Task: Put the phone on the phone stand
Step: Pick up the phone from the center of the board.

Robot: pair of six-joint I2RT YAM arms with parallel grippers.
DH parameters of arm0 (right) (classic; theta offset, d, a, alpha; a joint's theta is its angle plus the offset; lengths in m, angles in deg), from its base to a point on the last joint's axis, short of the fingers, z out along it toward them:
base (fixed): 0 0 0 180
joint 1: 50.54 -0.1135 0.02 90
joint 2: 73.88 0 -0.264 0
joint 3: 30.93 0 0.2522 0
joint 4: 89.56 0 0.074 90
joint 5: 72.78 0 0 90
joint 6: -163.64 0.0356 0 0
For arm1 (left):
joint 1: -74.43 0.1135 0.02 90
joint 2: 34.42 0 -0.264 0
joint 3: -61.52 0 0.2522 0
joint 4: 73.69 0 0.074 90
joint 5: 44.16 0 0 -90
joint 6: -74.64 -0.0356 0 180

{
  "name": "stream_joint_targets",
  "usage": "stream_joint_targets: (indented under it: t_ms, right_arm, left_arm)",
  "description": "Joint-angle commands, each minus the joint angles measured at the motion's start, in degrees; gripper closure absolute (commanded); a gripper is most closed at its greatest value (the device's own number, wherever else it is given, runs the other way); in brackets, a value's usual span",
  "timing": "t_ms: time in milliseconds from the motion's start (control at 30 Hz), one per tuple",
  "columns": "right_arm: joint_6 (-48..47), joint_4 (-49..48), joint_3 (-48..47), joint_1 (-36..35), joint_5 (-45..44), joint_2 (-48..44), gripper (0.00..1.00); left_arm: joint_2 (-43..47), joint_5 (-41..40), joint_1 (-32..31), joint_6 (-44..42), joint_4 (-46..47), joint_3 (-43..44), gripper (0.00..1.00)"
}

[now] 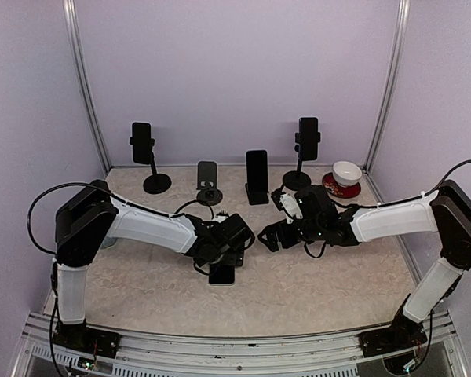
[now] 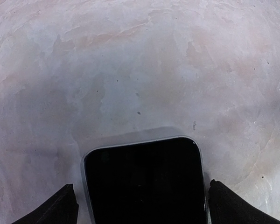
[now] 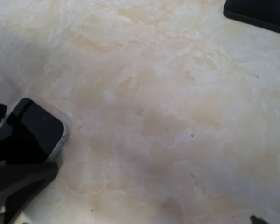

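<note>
The phone (image 1: 221, 275) lies flat, screen up, near the middle of the desk (image 1: 322, 290), a little toward its near edge. The left end effector (image 1: 222, 253) sits low over it, fingers (image 2: 60, 207) spread wide on either side, not clamped. The right end effector (image 1: 271, 234) hangs nearby, wide open and empty.

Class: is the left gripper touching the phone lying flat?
No. Left wrist view: left gripper straddles the phone, fingers beside its edges; small gaps remain.
</note>
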Motion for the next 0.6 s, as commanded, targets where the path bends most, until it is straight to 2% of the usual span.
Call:
stream_joint_targets:
  t_ms: [0,167,367,567]
  right_arm:
    - [0.38,-1.78,0.64,-0.50,0.25,-0.84,0.00]
    - [0.43,-1.68,0.68,-0.53,0.23,-0.78,0.00]
    - [0.37,-1.77,0.69,-0.48,0.32,-0.92,0.00]
    - [0.31,-1.67,0.69,-0.48,0.40,-1.06,0.00]
  left_arm:
    - [-2.35,-1.82,-1.09,1.32,-4.28,0.55,0.07]
    - [-1.23,-2.10,-1.33,2.44,-3.39,-1.05,0.16]
    - [1.68,-3.13,-1.42,3.15,-1.50,-3.57,0.33]
    - [4.34,-6.92,-1.58,2.95,-0.91,-4.53,0.38]
